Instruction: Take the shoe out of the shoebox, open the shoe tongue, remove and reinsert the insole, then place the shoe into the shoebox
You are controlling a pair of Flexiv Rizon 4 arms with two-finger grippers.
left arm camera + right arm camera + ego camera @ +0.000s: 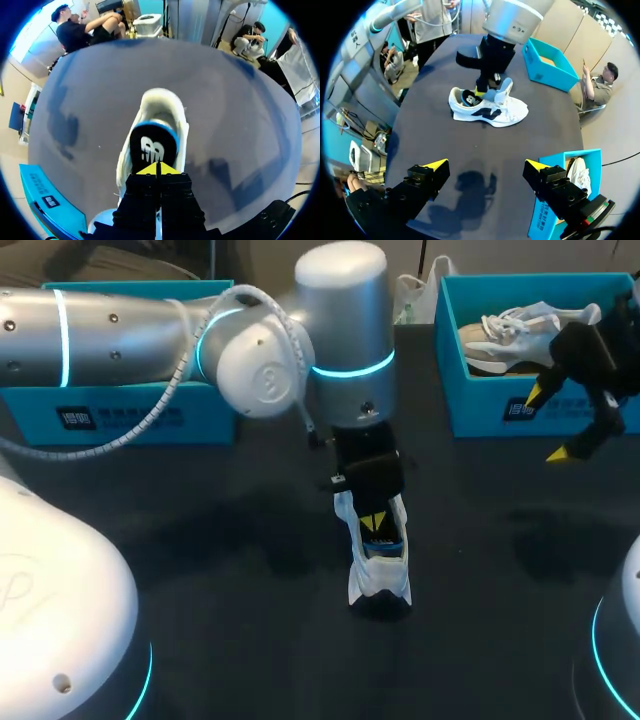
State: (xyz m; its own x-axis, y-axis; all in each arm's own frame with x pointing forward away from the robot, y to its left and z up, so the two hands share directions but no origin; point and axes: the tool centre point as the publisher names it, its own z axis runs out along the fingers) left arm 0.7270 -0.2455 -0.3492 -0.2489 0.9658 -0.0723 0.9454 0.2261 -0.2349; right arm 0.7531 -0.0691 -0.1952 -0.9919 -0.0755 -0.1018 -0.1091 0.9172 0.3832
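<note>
Left gripper [372,523] shut tight over the insole [152,146], shoe [383,583] upright, lengthwise heel toward me, toe away, right gripper [548,424] gaping wide.

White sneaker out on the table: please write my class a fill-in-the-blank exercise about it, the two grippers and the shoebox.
1. The white sneaker stands on the ____, not in a shoebox.
2. The left gripper is at the sneaker's opening, its fingers ____.
3. The right gripper hovers above the table, holding nothing, its fingers ____.
4. A second sneaker lies in the blue shoebox on the robot's ____ side.

Missing words: table; shut; open; right.
</note>
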